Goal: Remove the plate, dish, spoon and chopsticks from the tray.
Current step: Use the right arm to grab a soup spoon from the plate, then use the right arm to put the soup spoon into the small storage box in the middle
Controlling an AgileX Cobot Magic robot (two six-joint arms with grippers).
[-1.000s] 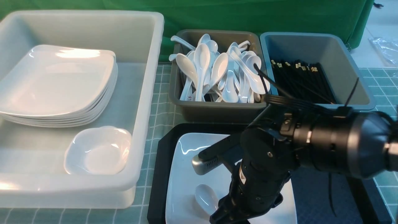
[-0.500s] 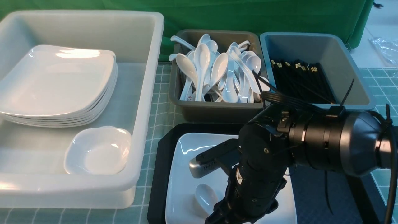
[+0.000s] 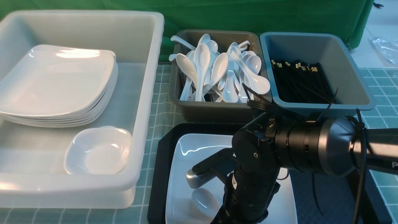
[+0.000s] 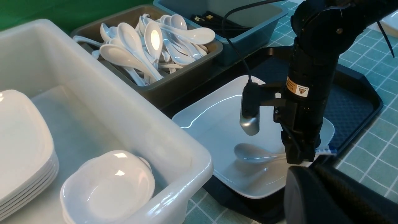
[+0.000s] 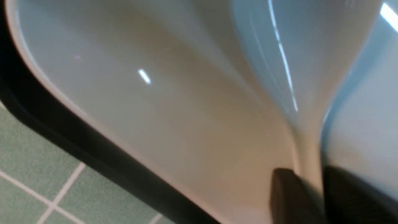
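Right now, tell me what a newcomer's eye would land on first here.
The black right gripper dominates, bent down over the plate on the black tray near the front, closing on the handle of the spoon. Behind the tray, a grey bin heaped with white spoons catches the light; at left, a translucent tub holds stacked plates.

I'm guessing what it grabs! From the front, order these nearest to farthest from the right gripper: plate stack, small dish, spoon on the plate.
1. Spoon, on the plate, at the right gripper.
2. Small dish, left, near corner of the tub.
3. Plate stack, left, farther back in the tub.
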